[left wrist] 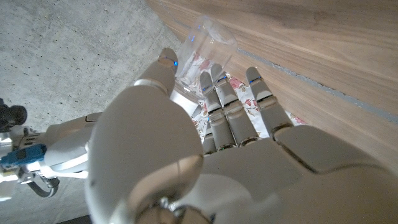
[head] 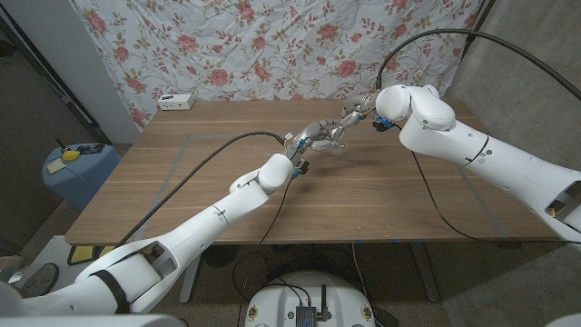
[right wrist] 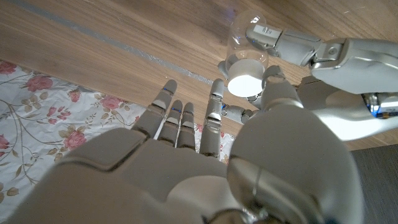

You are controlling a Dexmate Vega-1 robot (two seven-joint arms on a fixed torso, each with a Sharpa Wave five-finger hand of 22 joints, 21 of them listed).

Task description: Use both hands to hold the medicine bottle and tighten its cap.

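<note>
1. The medicine bottle [head: 332, 143], clear with a white cap [right wrist: 246, 73], sits just above the centre of the head view, between the two hands over the wooden table [head: 227, 195].
2. The left hand [head: 309, 138] reaches in from lower left; its fingers [right wrist: 273, 38] wrap the clear body.
3. The right hand [head: 356, 114] comes from the upper right, fingers [right wrist: 217, 99] spread narrowly beside the cap; whether they touch it I cannot tell.

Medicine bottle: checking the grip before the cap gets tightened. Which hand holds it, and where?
The left hand grips the medicine bottle by its clear body; the right hand is at its white cap.
</note>
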